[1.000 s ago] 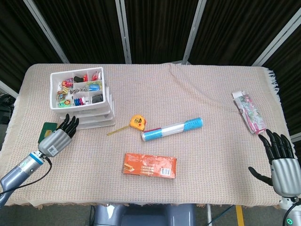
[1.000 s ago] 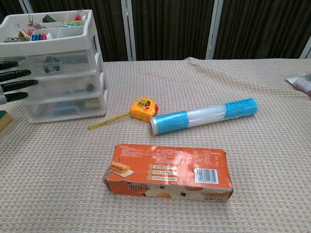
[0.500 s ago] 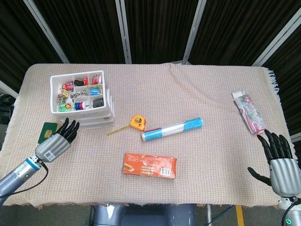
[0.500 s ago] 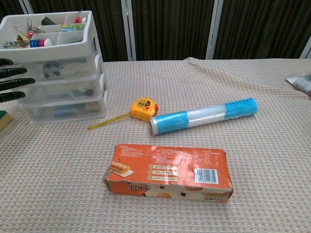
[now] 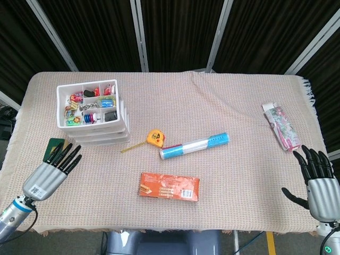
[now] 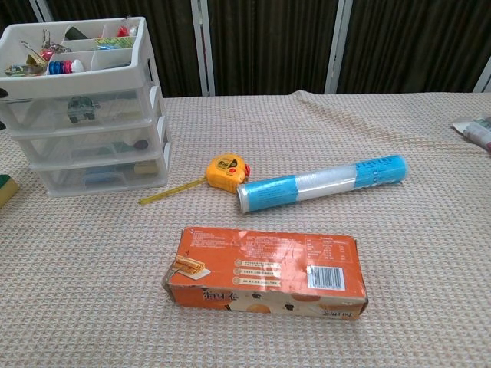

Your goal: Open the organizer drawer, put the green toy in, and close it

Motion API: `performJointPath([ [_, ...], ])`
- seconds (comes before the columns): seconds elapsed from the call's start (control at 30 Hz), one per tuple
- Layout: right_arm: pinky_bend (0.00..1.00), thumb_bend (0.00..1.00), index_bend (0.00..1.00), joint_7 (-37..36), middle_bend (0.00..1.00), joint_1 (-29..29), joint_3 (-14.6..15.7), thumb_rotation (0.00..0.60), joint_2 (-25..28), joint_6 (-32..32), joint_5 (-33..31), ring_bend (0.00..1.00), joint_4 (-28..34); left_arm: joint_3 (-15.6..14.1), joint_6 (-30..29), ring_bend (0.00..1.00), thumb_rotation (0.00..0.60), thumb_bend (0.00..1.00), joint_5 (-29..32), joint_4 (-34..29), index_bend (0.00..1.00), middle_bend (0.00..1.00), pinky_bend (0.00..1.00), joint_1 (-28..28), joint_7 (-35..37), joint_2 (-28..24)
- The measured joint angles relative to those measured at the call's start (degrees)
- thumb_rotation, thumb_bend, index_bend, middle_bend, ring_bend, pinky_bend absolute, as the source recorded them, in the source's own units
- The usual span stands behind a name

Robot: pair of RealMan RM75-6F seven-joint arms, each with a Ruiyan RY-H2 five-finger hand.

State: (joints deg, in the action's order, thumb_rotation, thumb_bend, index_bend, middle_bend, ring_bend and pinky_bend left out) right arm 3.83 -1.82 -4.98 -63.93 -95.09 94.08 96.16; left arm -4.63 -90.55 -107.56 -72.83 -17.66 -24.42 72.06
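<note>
The white three-drawer organizer (image 5: 90,114) stands at the back left of the table, its open top tray full of small items. In the chest view the organizer (image 6: 88,115) shows all its clear drawers pushed in. The green and yellow sponge lies flat just left of its front, and only an edge of the sponge shows in the chest view. My left hand (image 5: 50,172) hovers in front of the sponge with fingers spread, holding nothing, its fingertips over it. My right hand (image 5: 319,183) is open at the table's front right corner.
A yellow tape measure (image 5: 155,138) with its tape pulled out lies right of the organizer. A blue and white tube (image 5: 194,146) lies mid-table, and an orange box (image 5: 170,186) lies nearer the front. A pink packet (image 5: 280,127) is at the far right.
My left hand has drawn back from the organizer's front toward the table's front left and left the chest view. The organizer has settled back level. The right hand has barely moved.
</note>
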Motion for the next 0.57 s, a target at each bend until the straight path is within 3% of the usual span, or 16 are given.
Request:
performJointPath([
  [0.27, 0.01, 0.00, 0.08, 0.44, 0.00, -0.21, 0.43, 0.600, 0.14, 0.70, 0.44, 0.00, -0.21, -0.96, -9.33, 0.00, 0.600, 0.01, 8.06, -8.68, 0.00, 0.00, 0.00, 9.34, 14.21, -1.51],
  [0.4, 0.01, 0.00, 0.08, 0.72, 0.00, -0.38, 0.54, 0.600, 0.23, 1.18, 0.38, 0.00, -0.13, -0.94, -9.31, 0.00, 0.600, 0.01, 13.57, -11.68, 0.00, 0.00, 0.00, 12.19, 18.12, -2.90],
  [0.57, 0.01, 0.00, 0.08, 1.79, 0.00, -0.58, 0.63, 0.600, -0.01, 1.51, 0.60, 0.00, 0.05, 0.01, -8.76, 0.00, 0.600, 0.01, 17.78, -11.09, 0.00, 0.00, 0.00, 14.53, 18.57, -3.22],
])
